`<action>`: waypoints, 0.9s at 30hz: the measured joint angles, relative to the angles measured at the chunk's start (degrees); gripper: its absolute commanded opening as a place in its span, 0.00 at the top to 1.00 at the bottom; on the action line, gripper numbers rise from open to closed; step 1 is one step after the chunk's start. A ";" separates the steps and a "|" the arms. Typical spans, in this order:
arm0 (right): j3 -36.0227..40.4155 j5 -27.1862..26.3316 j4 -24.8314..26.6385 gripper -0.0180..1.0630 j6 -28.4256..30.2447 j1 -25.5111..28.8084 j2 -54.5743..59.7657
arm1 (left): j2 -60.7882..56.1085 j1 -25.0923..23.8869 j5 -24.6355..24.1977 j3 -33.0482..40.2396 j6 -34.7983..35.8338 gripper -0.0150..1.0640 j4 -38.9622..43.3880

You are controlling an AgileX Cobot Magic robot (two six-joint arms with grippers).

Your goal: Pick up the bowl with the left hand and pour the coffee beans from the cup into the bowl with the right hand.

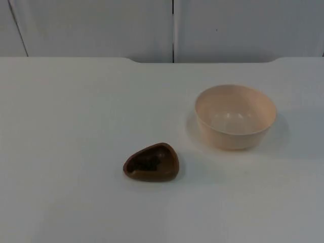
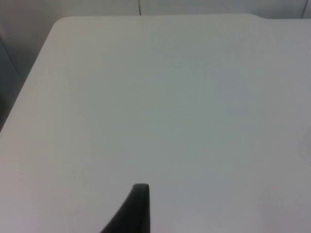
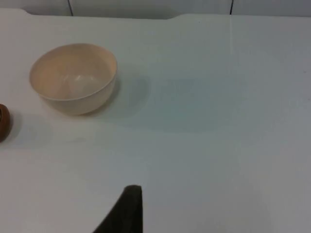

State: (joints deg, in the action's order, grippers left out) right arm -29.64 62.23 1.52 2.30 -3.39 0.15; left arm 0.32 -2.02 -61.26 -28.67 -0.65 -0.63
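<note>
A pale beige bowl stands upright on the white table, right of centre, with nothing inside it. A small brown cup with rounded corners sits nearer the front, left of the bowl, with dark coffee beans inside. The two stand apart. My right gripper hovers over bare table to the right of the bowl, well away from it, and a sliver of the cup shows left of the bowl. My left gripper hangs over bare table on the left side, far from both objects.
The grey partition wall closes off the back of the table. The table's left edge drops away beside my left gripper. White table surface stretches all around the bowl and cup.
</note>
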 measured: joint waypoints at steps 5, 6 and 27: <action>0.00 0.00 0.00 0.01 0.00 0.00 0.00 | 2.34 0.00 1.36 -1.14 0.00 0.01 -0.68; 0.00 0.00 0.00 0.01 0.00 0.00 0.00 | 3.21 0.00 2.16 -1.47 0.00 0.01 -0.85; 0.00 0.00 0.00 0.01 0.00 0.00 0.00 | 14.31 0.00 12.13 -2.28 -1.14 0.01 -10.78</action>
State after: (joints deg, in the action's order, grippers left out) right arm -29.64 62.23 1.52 2.30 -3.39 0.15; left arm 14.62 -2.02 -49.12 -30.95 -1.79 -11.41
